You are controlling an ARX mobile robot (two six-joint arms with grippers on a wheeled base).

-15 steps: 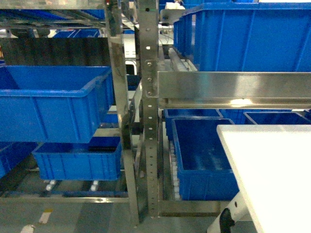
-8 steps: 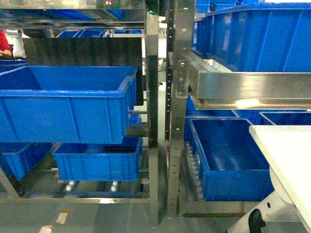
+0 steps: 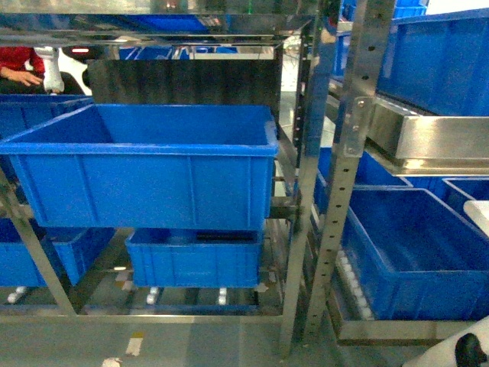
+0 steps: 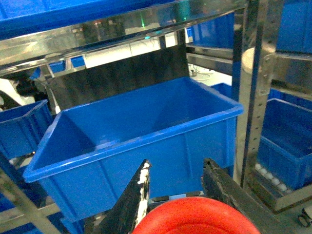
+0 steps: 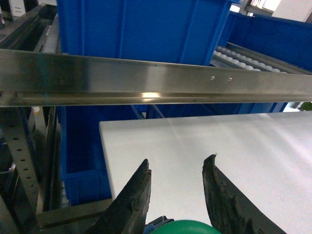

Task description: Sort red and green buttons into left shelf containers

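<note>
The wide red cap of the red button (image 4: 195, 217) fills the bottom of the left wrist view, and my left gripper (image 4: 177, 163) is shut on it. Just beyond those fingers stands the large deep blue tub (image 4: 146, 146), a left shelf container; its inside shows nothing. In the head view the same tub (image 3: 145, 147) sits on the left shelf at mid height. My right gripper (image 5: 178, 160) is shut on the green button (image 5: 187, 227), whose cap peeks in at the bottom edge. Neither gripper shows in the head view.
A smaller blue bin (image 3: 195, 264) sits under the tub. Steel uprights (image 3: 340, 191) split the left shelf from the right shelf's blue bins (image 3: 412, 260). A white tabletop (image 5: 219, 141) lies under my right gripper, below a steel rail (image 5: 146, 78). A person in red (image 3: 19, 65) is far left.
The head view has swung left: the big tub and uprights have slid rightward toward the centre of the view, and the white tabletop has nearly left the view at the right.
</note>
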